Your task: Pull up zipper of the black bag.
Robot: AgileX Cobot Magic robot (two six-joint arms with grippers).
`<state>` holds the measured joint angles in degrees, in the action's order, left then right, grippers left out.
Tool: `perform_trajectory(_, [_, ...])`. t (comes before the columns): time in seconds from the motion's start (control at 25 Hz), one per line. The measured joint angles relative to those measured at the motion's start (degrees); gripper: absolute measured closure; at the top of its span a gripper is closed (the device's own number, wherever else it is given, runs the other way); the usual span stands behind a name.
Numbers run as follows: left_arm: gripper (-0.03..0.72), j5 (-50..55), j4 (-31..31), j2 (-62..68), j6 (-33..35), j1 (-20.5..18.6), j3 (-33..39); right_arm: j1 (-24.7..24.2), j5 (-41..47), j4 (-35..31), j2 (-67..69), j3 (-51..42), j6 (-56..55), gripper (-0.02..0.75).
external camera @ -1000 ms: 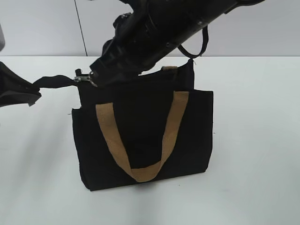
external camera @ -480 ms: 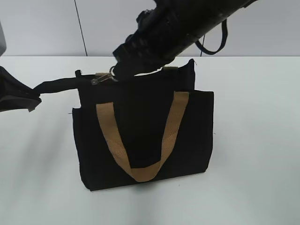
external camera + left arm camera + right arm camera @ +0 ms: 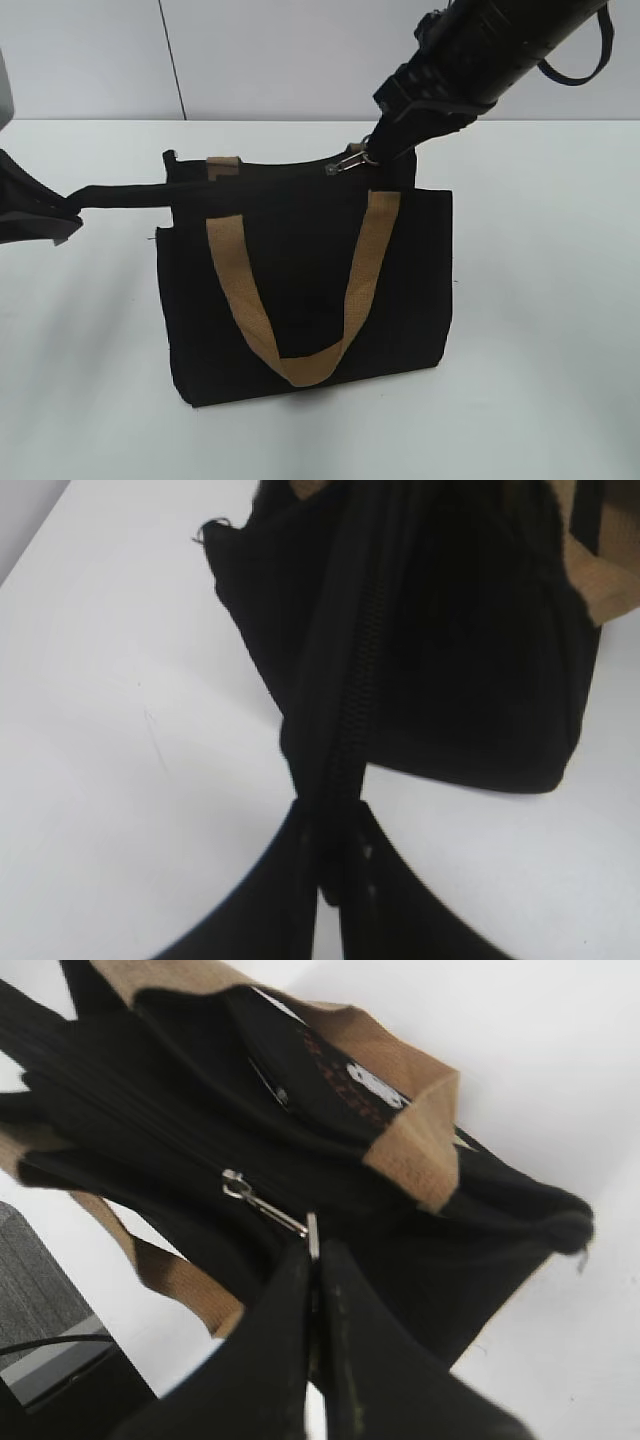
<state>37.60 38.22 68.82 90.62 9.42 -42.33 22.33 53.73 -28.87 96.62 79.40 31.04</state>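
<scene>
The black bag (image 3: pixel 300 280) stands upright on the white table, its tan handle (image 3: pixel 300 300) hanging down the front. My right gripper (image 3: pixel 372 158) is shut on the silver zipper pull tab (image 3: pixel 348 164) near the right end of the bag's top edge; in the right wrist view the pull tab (image 3: pixel 270 1210) runs into my closed right gripper (image 3: pixel 314 1260). My left gripper (image 3: pixel 62 210) is shut on a black fabric end tab of the zipper track (image 3: pixel 125 190) at the bag's left. In the left wrist view the zipper track (image 3: pixel 355 680) leads into my closed left gripper (image 3: pixel 330 855).
The white table (image 3: pixel 540 330) spreads around the bag. A grey wall (image 3: pixel 300 50) stands behind the table. My right arm (image 3: pixel 500 45) reaches in from the upper right above the bag.
My right gripper has moved from the left end of the bag's top edge to near the right end, drawing the pull tab along the zipper. My left gripper has held its end tab still.
</scene>
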Motion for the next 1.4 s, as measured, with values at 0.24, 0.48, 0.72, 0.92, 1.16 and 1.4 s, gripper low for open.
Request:
perform_trajectory(0.24, [0.671, 0.0, -0.4, 0.0, 0.0, 0.0, 0.0, -1.2, 2.6, 8.6, -0.3, 0.0, -3.3, 0.738])
perform_trajectory(0.48, [0.671, 0.2, 0.1, 0.0, 0.0, 0.0, 0.0, -1.2, 3.5, 11.3, -0.3, 0.0, -6.5, 0.738])
perform_trajectory(0.72, [0.671, 0.2, 0.5, 0.0, 0.0, 0.0, 0.0, -1.2, 3.7, 11.2, -0.4, 0.0, -5.2, 0.678])
perform_trajectory(0.92, [0.571, -0.1, 5.2, 0.0, -1.8, -0.1, 0.0, -1.4, 3.7, 9.5, -1.6, 0.0, -4.3, 0.353])
perform_trajectory(1.16, [0.235, -4.2, 6.0, 0.0, -21.2, -0.1, 0.0, -1.4, 4.1, 10.0, -5.3, 0.0, -5.0, 0.262])
perform_trajectory(1.4, [0.183, -9.1, -6.7, -1.7, -52.9, -0.5, 0.0, -1.4, 5.0, 22.3, -9.3, 0.0, -19.4, 0.26])
